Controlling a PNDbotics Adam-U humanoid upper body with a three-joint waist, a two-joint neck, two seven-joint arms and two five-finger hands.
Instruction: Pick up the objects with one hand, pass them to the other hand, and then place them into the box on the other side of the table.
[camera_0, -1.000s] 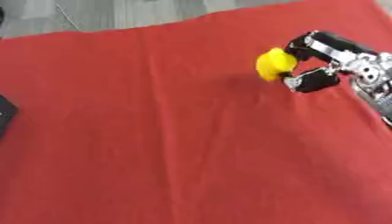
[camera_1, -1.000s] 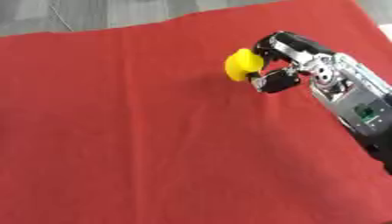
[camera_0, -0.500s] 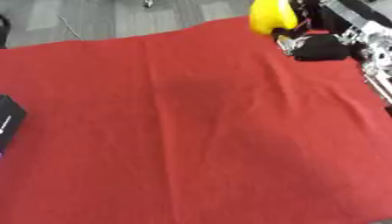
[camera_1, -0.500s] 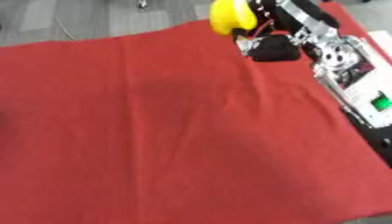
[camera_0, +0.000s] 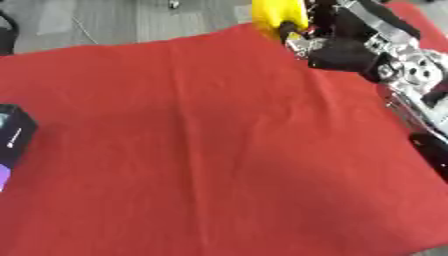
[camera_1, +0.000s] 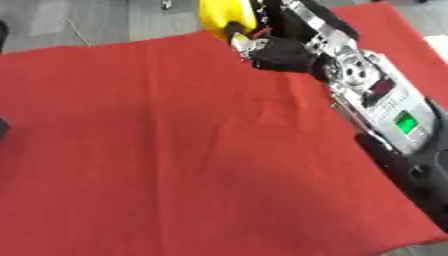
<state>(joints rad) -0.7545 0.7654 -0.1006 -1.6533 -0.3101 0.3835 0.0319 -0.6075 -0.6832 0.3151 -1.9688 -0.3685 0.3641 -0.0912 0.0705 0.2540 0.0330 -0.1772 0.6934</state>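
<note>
My right hand (camera_0: 346, 37) reaches in from the right and is shut on a yellow object (camera_0: 278, 15), holding it up above the far edge of the red cloth (camera_0: 219, 150). The yellow object (camera_1: 226, 17) is rounded and partly cut off by the top of both views. A dark box (camera_0: 13, 135) sits at the left edge of the cloth, only partly in the left eye view. My left hand shows in neither view.
Grey floor lies beyond the far edge of the cloth. My right forearm (camera_1: 385, 115), silver with a green light, stretches along the right side of the cloth down to the lower right corner.
My right hand has lifted the yellow object higher above the cloth and carried it toward the far edge. The camera has also shifted, so the whole scene sits differently.
</note>
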